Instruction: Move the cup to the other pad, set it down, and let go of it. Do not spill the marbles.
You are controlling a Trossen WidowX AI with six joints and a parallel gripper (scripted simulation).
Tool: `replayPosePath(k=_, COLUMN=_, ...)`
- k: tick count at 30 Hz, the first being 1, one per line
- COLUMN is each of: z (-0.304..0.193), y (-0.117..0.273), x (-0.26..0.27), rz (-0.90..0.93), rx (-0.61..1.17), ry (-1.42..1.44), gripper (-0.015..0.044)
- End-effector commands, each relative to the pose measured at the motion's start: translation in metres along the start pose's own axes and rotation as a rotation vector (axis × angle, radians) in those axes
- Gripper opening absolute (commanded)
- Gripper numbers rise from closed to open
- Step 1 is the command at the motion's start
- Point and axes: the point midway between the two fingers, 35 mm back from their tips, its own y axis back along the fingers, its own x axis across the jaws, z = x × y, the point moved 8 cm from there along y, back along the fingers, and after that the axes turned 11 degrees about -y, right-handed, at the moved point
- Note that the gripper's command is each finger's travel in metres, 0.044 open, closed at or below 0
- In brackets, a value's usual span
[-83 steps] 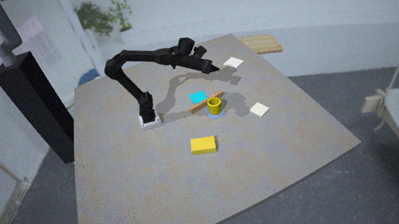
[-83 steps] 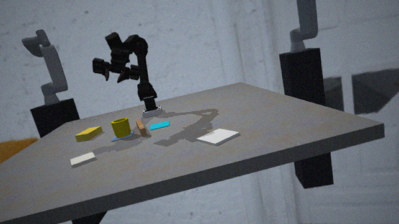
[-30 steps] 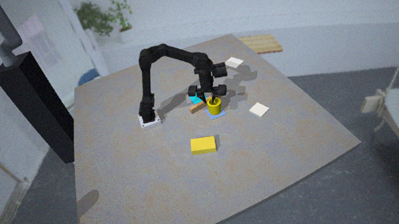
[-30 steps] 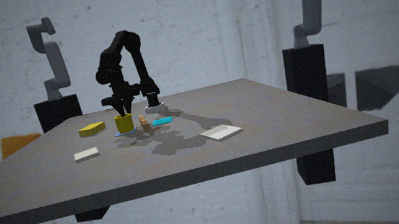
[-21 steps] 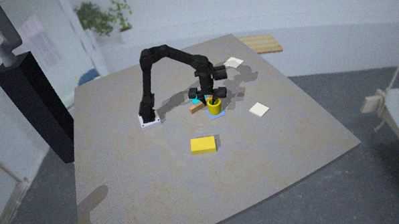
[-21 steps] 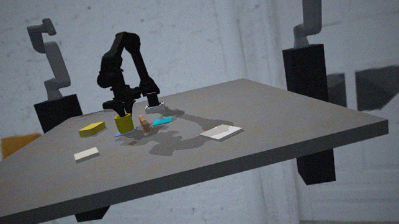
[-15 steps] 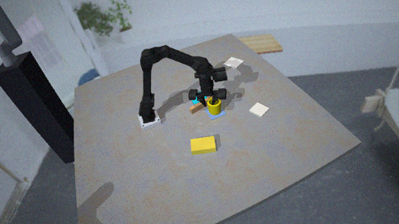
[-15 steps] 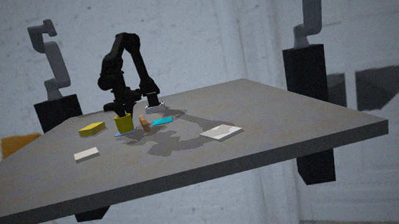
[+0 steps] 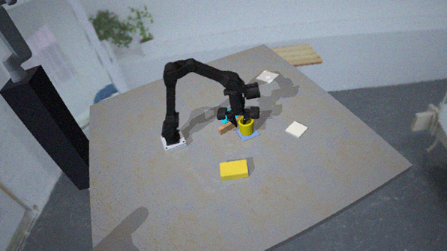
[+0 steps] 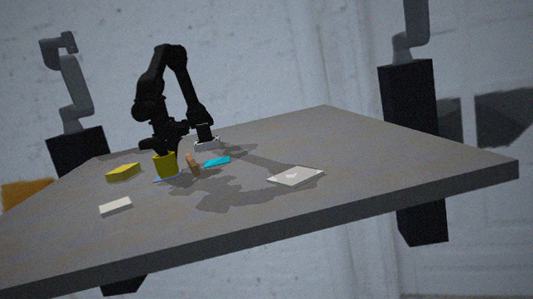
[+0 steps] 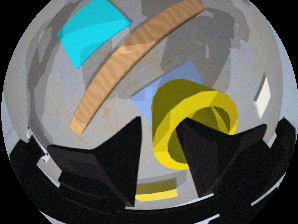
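A yellow cup (image 9: 246, 127) (image 10: 165, 166) (image 11: 167, 100) stands upright on the blue pad (image 9: 245, 138) (image 10: 159, 179) (image 11: 145, 97). My gripper (image 9: 240, 123) (image 10: 170, 154) (image 11: 157, 119) is partly open at the cup's rim. In the wrist view the right finger reaches over the cup's mouth and the left finger is outside the cup, with a gap between them. Marbles cannot be made out inside the cup. A large pale flat square (image 9: 261, 76) (image 10: 278, 178) lies at the back right in the top view; the cyan piece behind the brown block looks like the other pad.
A brown block (image 9: 225, 128) (image 10: 192, 164) (image 11: 102, 80) lies close beside the blue pad, with a cyan piece (image 9: 224, 119) (image 10: 217, 161) (image 11: 95, 30) behind it. A yellow block (image 9: 233, 169) (image 10: 123, 172) (image 11: 157, 193) and a small cream tile (image 9: 296, 128) (image 10: 115, 206) (image 11: 262, 97) lie further off.
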Motion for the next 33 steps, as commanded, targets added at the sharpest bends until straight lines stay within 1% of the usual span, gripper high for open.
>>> replayPosePath(k=1, z=0.000, y=0.000, x=0.000, rz=0.000, rx=0.000, ry=0.000, gripper=0.0127)
replayPosePath(k=20, z=0.000, y=0.000, x=0.000, rz=0.000, rx=0.000, ry=0.000, gripper=0.0000)
replayPosePath(k=25, z=0.000, y=0.008, x=-0.001, rz=0.001, rx=0.000, ry=0.000, gripper=0.0000)
replayPosePath(k=33, z=0.000, y=0.036, x=0.000, rz=0.003, rx=0.000, ry=0.002, gripper=0.0000)
